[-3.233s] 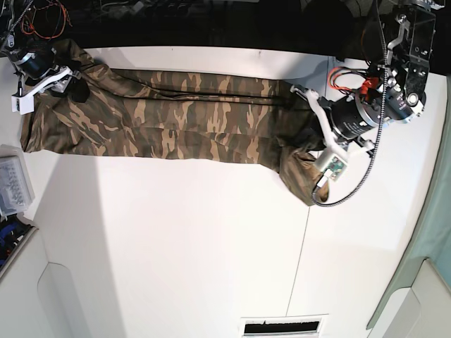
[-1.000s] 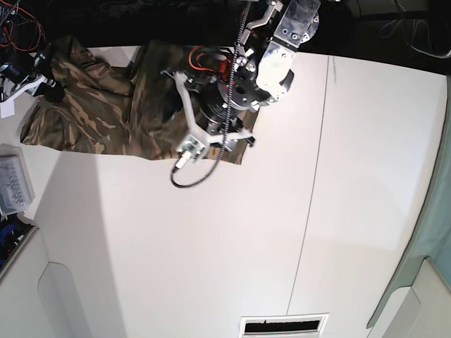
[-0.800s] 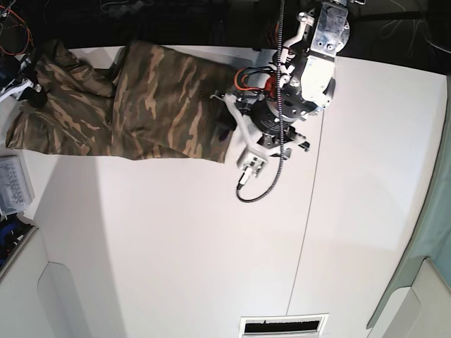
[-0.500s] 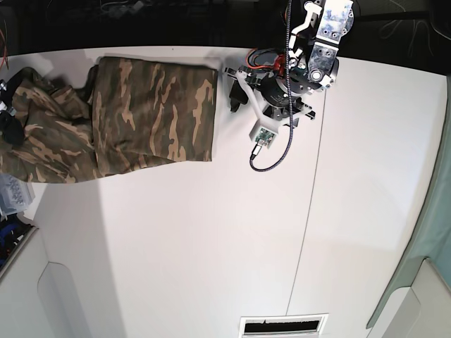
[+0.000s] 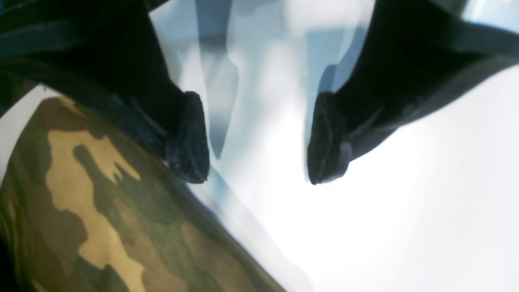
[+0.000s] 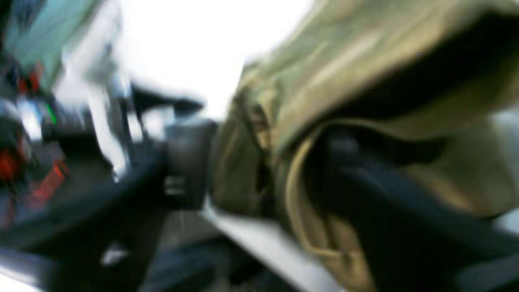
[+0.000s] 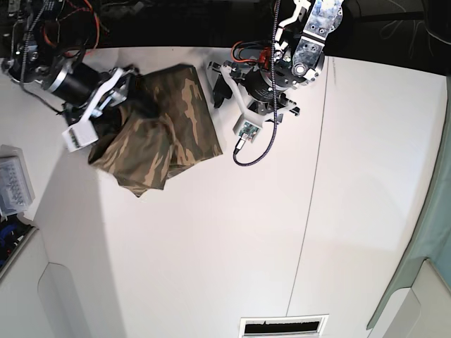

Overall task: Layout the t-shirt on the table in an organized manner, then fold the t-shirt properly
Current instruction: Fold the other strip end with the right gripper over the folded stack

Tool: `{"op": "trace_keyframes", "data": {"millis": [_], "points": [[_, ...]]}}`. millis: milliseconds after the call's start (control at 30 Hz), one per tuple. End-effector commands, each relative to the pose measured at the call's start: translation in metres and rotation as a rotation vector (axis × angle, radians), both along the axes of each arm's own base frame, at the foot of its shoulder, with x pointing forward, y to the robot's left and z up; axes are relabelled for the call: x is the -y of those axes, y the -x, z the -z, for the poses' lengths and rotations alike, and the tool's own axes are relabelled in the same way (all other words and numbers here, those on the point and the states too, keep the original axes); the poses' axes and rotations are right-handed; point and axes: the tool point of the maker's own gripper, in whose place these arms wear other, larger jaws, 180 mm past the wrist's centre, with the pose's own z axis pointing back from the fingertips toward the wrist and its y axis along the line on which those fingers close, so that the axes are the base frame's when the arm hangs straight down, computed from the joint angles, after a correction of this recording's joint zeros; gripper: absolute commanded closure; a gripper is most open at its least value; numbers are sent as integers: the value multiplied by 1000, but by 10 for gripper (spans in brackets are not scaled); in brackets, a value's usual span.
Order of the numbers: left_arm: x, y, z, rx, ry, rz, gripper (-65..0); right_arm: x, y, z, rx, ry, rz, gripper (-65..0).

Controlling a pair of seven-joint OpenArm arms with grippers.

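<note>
The camouflage t-shirt (image 7: 173,120) lies bunched in a partly folded heap at the back left of the white table (image 7: 211,246). My right gripper (image 7: 137,95) is opening around a bunch of the shirt's cloth at its upper left. The blurred right wrist view shows cloth (image 6: 344,73) loose between the gripper's parted fingers. My left gripper (image 7: 215,84) is open and empty just right of the shirt's edge. In the left wrist view the gripper (image 5: 257,162) hangs over bare table (image 5: 405,202), with the shirt (image 5: 101,211) at the lower left.
A clear plastic box (image 7: 14,186) sits at the left table edge. A dark seam line (image 7: 310,183) crosses the table right of centre. A vent slot (image 7: 282,326) is at the near edge. A black cable loop (image 7: 257,148) hangs from the left arm.
My right arm has swung right, carrying the shirt's left part up over the folded part. The left gripper, having let go earlier, stays open beside the shirt's right edge.
</note>
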Motion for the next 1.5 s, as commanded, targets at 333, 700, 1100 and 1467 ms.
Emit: {"op": "trace_keyframes", "data": {"millis": [333, 700, 1100, 1467], "points": [[-2, 5, 4, -30, -14, 6, -419, -82, -13, -23, 150, 3, -274, -434], [-74, -27, -14, 18, -40, -210, -395, -47, -55, -40, 236, 96, -170, -432], [-118, -43, -44, 94, -63, -220, -105, -56, -49, -48, 206, -16, -173, -432], [-114, -50, -67, 157, -45, -209, -57, -137, 8, -38, 131, -73, -433, -432]]}}
